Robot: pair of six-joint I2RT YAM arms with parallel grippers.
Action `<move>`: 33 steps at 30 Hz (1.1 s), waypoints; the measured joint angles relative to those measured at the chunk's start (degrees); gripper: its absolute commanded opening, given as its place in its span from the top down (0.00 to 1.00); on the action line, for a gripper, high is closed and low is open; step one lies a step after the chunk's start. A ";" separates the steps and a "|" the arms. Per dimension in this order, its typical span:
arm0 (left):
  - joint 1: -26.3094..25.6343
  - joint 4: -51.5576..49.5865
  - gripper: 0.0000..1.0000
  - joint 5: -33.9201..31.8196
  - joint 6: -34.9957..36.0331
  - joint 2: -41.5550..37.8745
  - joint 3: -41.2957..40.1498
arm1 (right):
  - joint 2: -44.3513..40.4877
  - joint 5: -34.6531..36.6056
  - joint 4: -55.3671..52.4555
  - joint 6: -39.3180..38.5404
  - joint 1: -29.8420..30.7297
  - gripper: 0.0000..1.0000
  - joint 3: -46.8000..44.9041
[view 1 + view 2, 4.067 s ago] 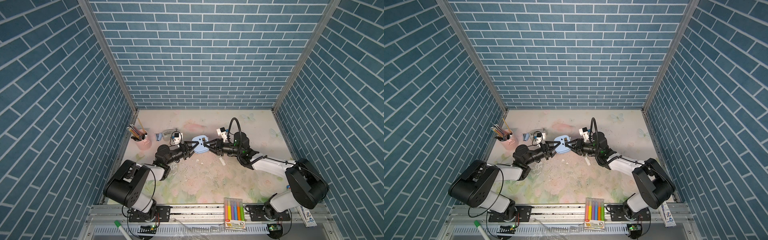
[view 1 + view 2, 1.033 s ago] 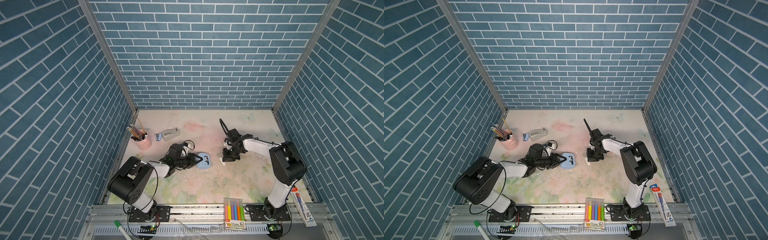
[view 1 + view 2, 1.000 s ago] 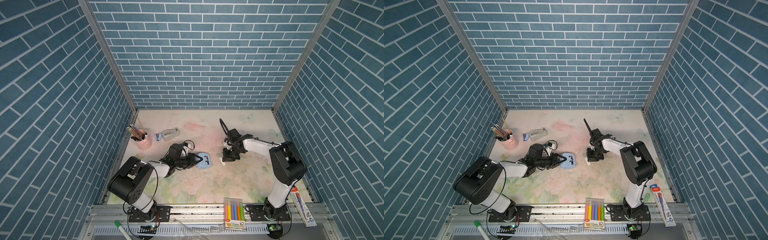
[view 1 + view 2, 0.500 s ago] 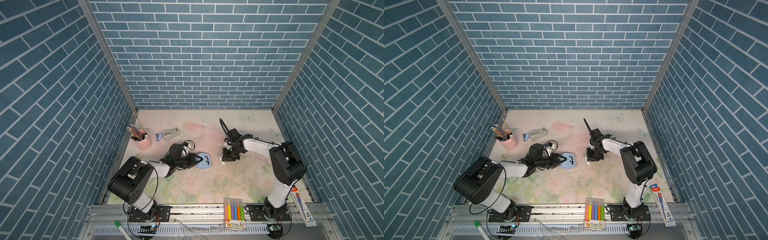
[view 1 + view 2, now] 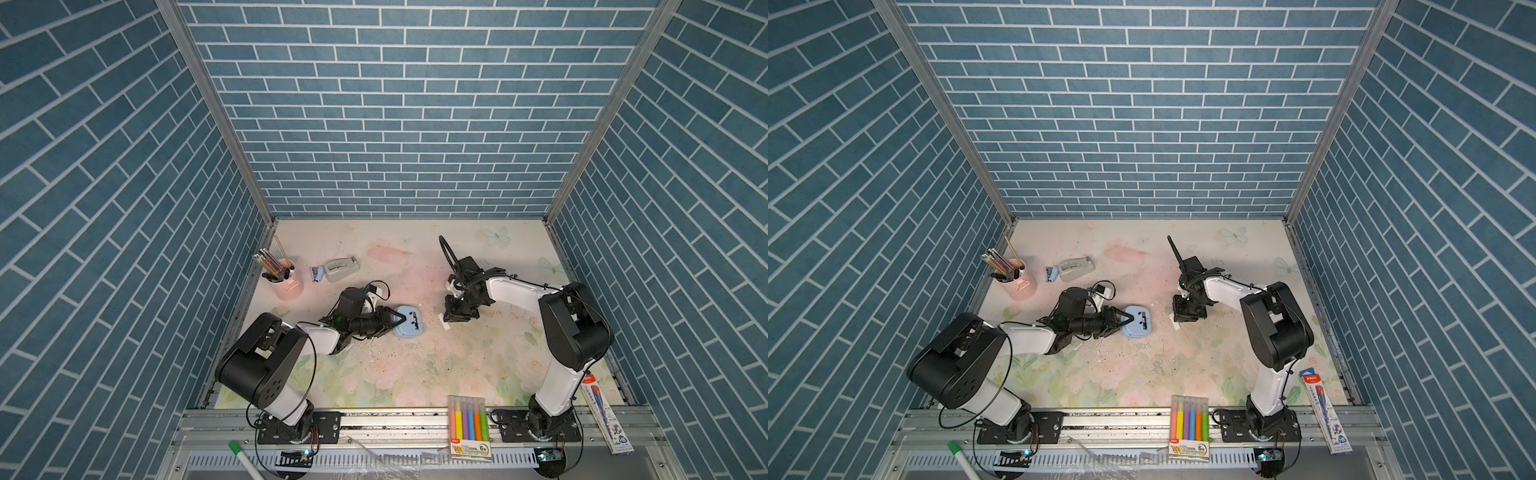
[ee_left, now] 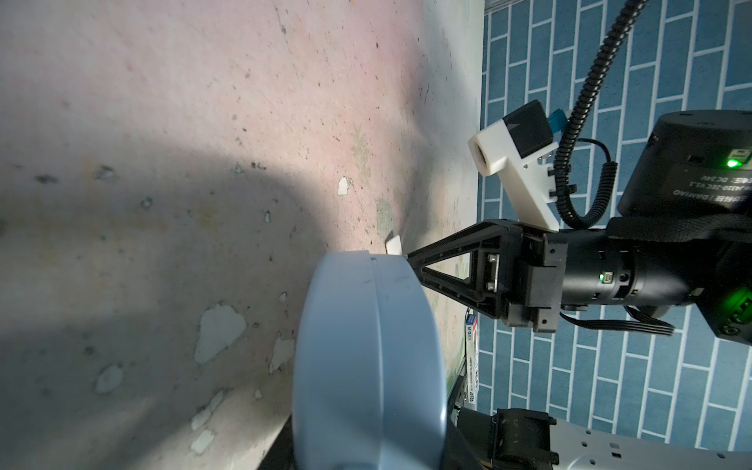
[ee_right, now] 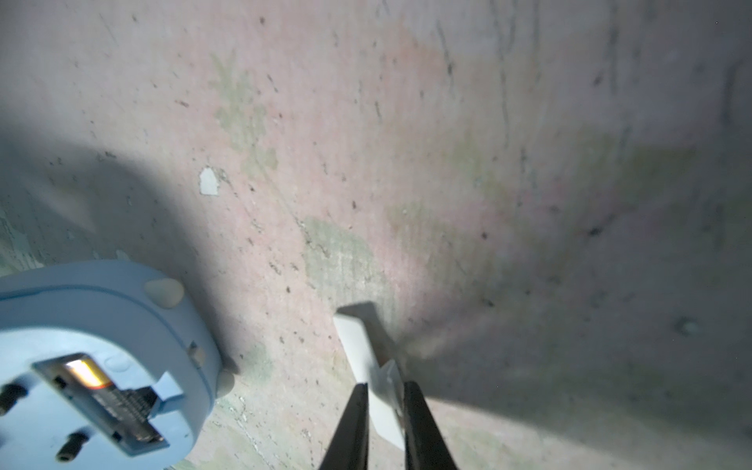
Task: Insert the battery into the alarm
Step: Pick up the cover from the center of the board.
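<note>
Blue clock (image 5: 408, 327) had come down onto the table (image 5: 415, 374), battery (image 7: 118, 396) in its slot, so we figured insertion's done; left gripper (image 5: 400, 320) clamped its edge, right gripper (image 7: 384, 401) was still open around the white cover (image 7: 358, 337).

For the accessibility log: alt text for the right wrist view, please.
The right tool is open around a small white plastic tab on the worn pink tabletop. Beside it lies a light-blue plastic alarm clock, back up, with a black gold-banded battery in its open compartment.
</note>
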 measured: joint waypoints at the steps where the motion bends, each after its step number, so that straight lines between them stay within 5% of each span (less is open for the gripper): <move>1: 0.00 0.00 1.00 0.00 0.00 0.00 0.02 | 0.00 -0.15 0.11 0.09 -0.02 0.86 0.00; 33: -0.04 -0.70 1.00 0.02 0.26 0.11 0.48 | -1.79 -5.14 5.64 2.99 -0.26 1.00 -3.13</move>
